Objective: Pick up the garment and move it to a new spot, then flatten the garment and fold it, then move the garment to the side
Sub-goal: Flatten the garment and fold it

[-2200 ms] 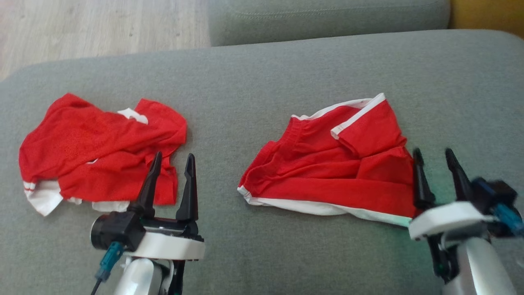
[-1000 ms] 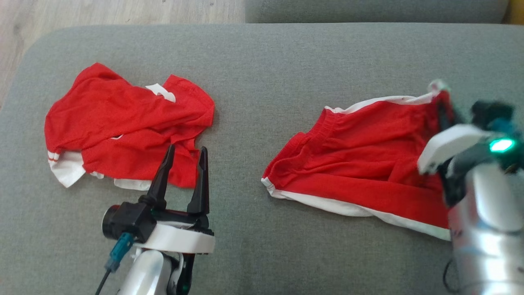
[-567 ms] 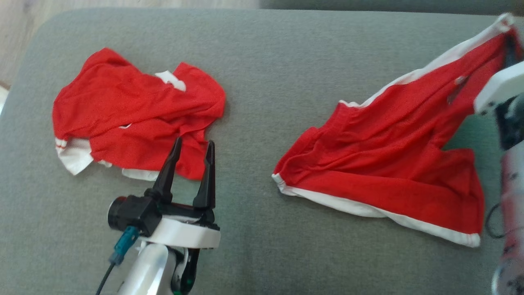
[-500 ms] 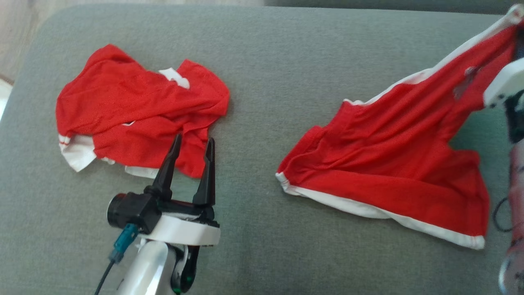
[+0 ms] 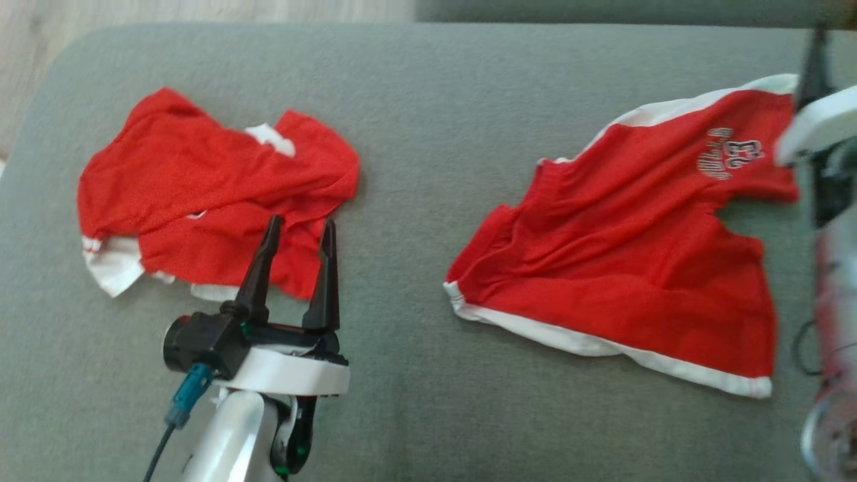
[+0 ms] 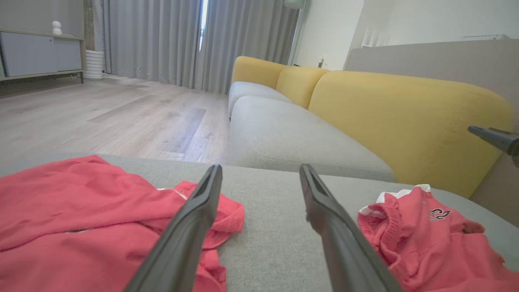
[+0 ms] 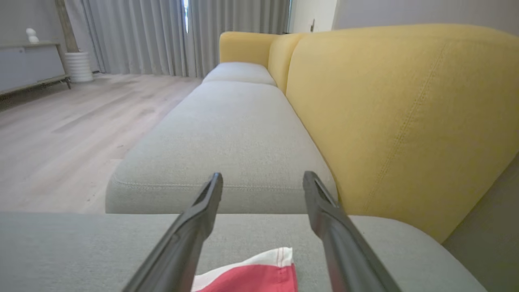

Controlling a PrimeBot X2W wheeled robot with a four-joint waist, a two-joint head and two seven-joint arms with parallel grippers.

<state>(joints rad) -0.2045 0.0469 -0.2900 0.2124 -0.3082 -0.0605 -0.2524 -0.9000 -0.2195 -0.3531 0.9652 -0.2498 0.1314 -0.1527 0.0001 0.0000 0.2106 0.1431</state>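
The garment (image 5: 636, 254), red shorts with white trim and a printed number, lies spread on the grey sofa seat (image 5: 428, 100) at the right. My right gripper (image 5: 818, 67) hovers over its far right corner, open, with nothing between the fingers. In the right wrist view the right gripper (image 7: 263, 175) stands above the white-edged corner of the garment (image 7: 251, 275). My left gripper (image 5: 301, 222) is open at the lower left, well to the left of the shorts. The left wrist view has the garment (image 6: 425, 239) to the right of my left gripper (image 6: 260, 169).
A second red garment (image 5: 214, 194) with white trim lies crumpled at the left, just beyond the left fingertips. Yellow backrest cushions (image 7: 397, 113) rise on the right. Another grey seat cushion (image 7: 227, 134) lies ahead, wooden floor (image 6: 101, 121) to its left.
My right gripper pulled the shorts' far right corner up and outward, then opened and let it go. That leg now lies flat, print up. The camera shifted; my left gripper stayed open.
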